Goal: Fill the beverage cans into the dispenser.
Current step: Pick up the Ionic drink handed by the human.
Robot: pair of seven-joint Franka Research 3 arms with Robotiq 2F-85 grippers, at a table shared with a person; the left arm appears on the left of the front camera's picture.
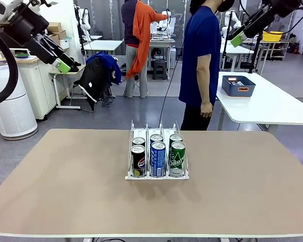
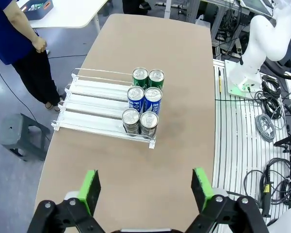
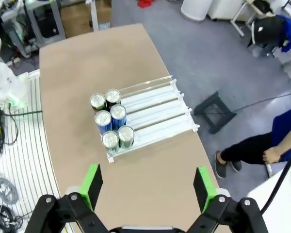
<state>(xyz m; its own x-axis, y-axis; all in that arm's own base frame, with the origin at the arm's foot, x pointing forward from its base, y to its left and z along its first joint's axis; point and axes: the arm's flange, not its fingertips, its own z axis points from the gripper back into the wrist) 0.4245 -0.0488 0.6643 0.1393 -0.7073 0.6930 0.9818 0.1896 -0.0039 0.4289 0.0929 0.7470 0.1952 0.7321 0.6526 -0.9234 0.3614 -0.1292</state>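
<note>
a tan, round-cornered table (image 1: pixel 65 191) fills a workshop room's foreground, and a person (image 1: pixel 199 55) in a dark blue shirt is seen standing beyond the dispenser's far end. the small clear-plastic dispenser (image 2: pixel 94 99), with three narrow lanes and a white base, is set near the table's middle. six slim metal beverage cans with silver tops are stood upright at its robot-side end: two black cans (image 1: pixel 138 160) in the left lane, two blue cans (image 1: pixel 158 159) in the middle, two green cans (image 1: pixel 178 158) in the right.

the left gripper (image 2: pixel 145 183) and right gripper (image 3: pixel 146 180) are held high above the dispenser, jaws spread fully apart, nothing gripped.

the filling is judged done or nearly so. should another can be supplied, it is best kept upright and lowered into its colour's lane behind the standing pair, centred between the thin dividers.

the lanes' far halves are free. bare tabletop is left on both sides of the dispenser and on its robot side. its far end lies close to the table edge, so approaches are better made from above.
</note>
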